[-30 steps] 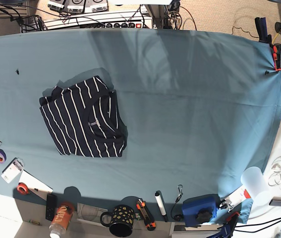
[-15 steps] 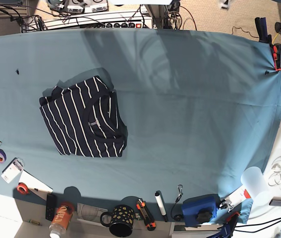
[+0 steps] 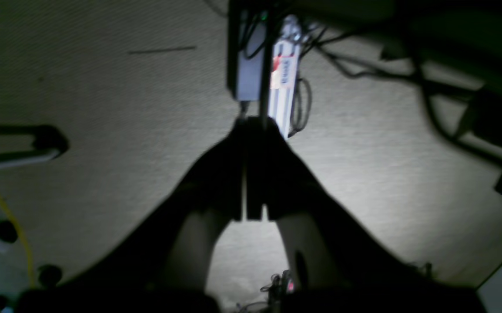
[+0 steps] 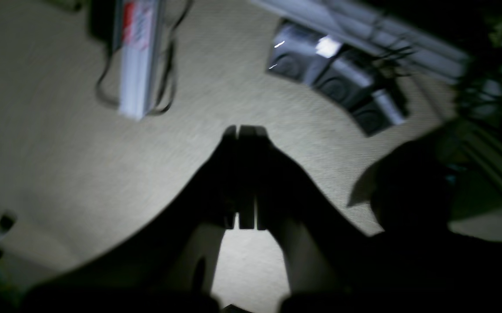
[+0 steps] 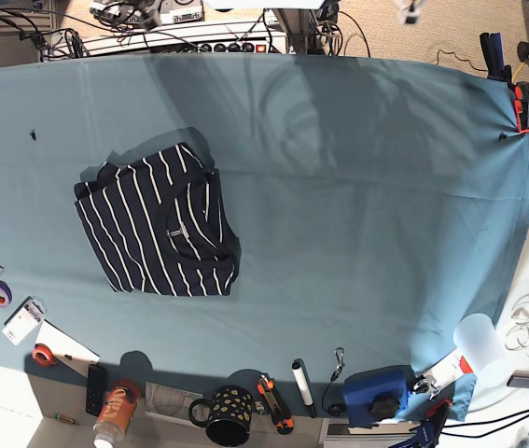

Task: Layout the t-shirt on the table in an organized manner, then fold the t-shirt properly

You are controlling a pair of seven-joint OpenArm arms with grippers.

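Observation:
The t-shirt (image 5: pixel 157 224), dark navy with thin white stripes, lies folded into a compact, slightly skewed rectangle on the left half of the teal table (image 5: pixel 357 205). Its collar faces up near the middle of the bundle. Neither arm shows over the table in the base view. In the left wrist view my left gripper (image 3: pixel 247 130) is shut with nothing between its fingers, above beige carpet. My right gripper (image 4: pixel 240 132) is likewise shut and empty in the right wrist view, also over carpet. The shirt appears in neither wrist view.
Along the table's near edge stand a dotted black mug (image 5: pixel 227 415), an orange can (image 5: pixel 117 409), a blue device (image 5: pixel 376 392) and tape rolls (image 5: pixel 1 294). A red clamp (image 5: pixel 522 105) grips the far right corner. Power strips (image 3: pixel 283 82) (image 4: pixel 135 56) and cables lie on the carpet.
The t-shirt has stayed where it was. Only the faint shadows on the far half of the table have shifted.

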